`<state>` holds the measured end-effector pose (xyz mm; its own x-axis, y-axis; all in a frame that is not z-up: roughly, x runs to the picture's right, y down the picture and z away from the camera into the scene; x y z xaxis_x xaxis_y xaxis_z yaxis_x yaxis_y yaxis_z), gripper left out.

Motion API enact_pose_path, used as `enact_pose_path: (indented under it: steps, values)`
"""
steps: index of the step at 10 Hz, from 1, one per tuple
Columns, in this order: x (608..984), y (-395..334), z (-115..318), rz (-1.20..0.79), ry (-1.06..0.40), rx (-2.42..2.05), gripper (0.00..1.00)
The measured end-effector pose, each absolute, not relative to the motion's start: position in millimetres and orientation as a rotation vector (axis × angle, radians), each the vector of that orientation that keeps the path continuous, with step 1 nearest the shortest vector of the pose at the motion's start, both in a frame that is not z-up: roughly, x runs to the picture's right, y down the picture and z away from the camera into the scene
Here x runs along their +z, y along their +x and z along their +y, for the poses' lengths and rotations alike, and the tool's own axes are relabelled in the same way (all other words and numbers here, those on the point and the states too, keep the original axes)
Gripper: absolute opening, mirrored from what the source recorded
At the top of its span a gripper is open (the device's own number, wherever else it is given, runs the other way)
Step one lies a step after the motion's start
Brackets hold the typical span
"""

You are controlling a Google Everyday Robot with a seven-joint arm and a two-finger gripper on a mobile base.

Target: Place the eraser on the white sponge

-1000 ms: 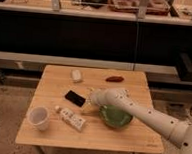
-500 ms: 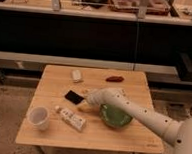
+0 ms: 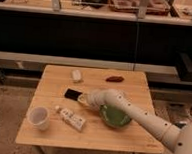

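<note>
While the eraser (image 3: 71, 94) lies flat on the desk (image 3: 129, 139) turned a little from how it lay a second ago, the gripper (image 3: 86, 98) has crept a little leftward and now sits at the eraser's right end, touching or overlapping it. The jaws are closed. Whether they pinch the eraser's end or only rest against it cannot be told from this view. The eraser does not look lifted, but it has shifted a little.

The white arm (image 3: 136, 115) reaches in from the right of the eraser, stretched slightly farther toward it than half a second ago. It passes over the green bowl (image 3: 115, 116), which stands to the right of the eraser and a little nearer the camera.

The white sponge (image 3: 76, 75) sits just behind the eraser, toward the far edge of the desk, apart from it and unmoved. A white printed tube (image 3: 71, 118) lies slantwise in front of the eraser. A translucent cup (image 3: 38, 118) stands upright in front and to the left of the eraser. A small reddish-brown object (image 3: 114, 79) rests behind and to the right of the eraser. None of these has changed place since the earlier frames.
</note>
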<state>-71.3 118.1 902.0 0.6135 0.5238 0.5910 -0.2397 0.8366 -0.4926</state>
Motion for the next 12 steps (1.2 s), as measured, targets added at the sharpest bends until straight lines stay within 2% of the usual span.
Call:
enact_pose_path:
  steps: [2,3,5,12]
  values:
    - [898.6,-67.2,118.0,-0.800,-0.389,0.418,0.01]
    - [894.0,-67.5,113.3,-0.811,-0.382,0.399,0.05]
    - [877.0,-72.9,98.3,-0.857,-0.367,0.340,0.21]
    - [864.3,-76.0,91.7,-0.917,-0.383,0.361,0.22]
